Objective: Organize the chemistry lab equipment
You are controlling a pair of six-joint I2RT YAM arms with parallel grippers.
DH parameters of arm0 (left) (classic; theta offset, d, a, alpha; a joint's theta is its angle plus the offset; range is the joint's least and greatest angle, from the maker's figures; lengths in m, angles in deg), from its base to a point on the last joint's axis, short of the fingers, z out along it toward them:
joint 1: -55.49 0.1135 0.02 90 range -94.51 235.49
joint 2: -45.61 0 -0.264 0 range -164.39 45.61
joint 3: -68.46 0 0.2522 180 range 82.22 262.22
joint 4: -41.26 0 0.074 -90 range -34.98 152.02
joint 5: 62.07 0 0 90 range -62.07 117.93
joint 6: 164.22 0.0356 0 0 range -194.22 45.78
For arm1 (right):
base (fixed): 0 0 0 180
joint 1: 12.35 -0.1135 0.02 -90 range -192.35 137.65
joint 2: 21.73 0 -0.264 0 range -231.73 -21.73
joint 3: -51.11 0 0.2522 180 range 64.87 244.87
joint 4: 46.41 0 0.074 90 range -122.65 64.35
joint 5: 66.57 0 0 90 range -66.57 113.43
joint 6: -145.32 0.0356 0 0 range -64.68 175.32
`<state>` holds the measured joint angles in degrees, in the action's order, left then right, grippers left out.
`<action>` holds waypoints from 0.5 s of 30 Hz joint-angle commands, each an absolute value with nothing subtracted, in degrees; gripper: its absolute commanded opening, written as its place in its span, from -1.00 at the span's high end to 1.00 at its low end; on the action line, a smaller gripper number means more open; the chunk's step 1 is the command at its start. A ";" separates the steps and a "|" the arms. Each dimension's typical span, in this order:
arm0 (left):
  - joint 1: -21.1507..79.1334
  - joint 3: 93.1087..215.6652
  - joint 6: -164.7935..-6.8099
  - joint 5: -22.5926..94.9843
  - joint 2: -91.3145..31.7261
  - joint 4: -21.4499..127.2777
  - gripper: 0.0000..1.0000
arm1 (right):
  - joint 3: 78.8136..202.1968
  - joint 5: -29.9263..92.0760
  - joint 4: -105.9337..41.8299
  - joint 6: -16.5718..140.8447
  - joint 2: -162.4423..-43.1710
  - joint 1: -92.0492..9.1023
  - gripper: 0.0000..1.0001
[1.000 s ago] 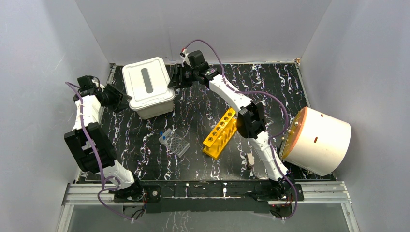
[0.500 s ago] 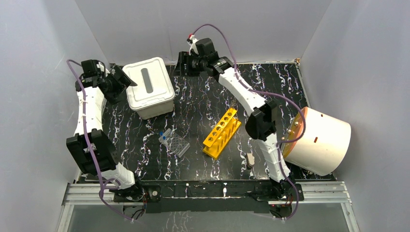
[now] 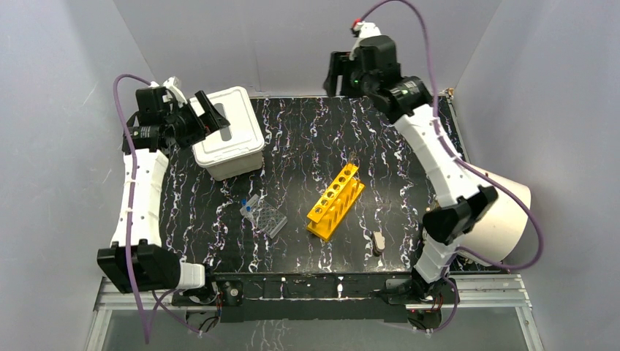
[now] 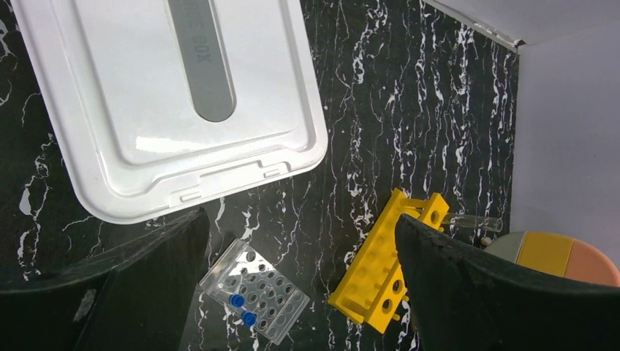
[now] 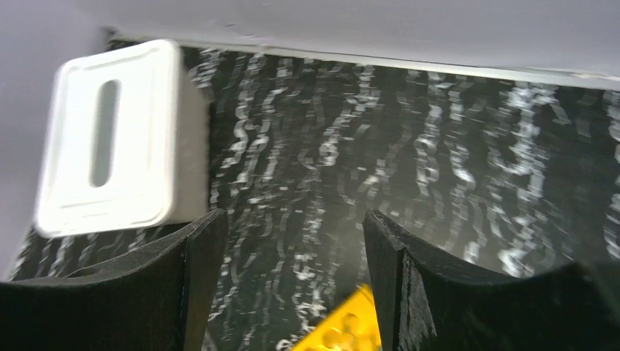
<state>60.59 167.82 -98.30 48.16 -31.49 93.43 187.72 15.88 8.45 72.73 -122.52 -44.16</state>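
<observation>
Notes left hand (image 4: 300, 225) and right hand (image 5: 292, 219) risen since before, both open over grey-walled marbled tabletop (image 3: 409, 146); yellow rack (image 3: 335, 201) well below.

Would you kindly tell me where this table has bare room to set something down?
The widest bare stretch lies at the far side, between the white bin and the right wall, beyond the yellow rack. Another lies near-left, before the bin, beside the clear tray. Crowded: tray and rack at centre, the small item and white cylinder near-right.
</observation>
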 commanded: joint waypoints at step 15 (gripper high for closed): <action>59.73 167.20 -102.40 30.42 -9.60 98.33 -0.97 | 156.39 -6.29 12.07 75.44 -93.07 -32.83 -0.65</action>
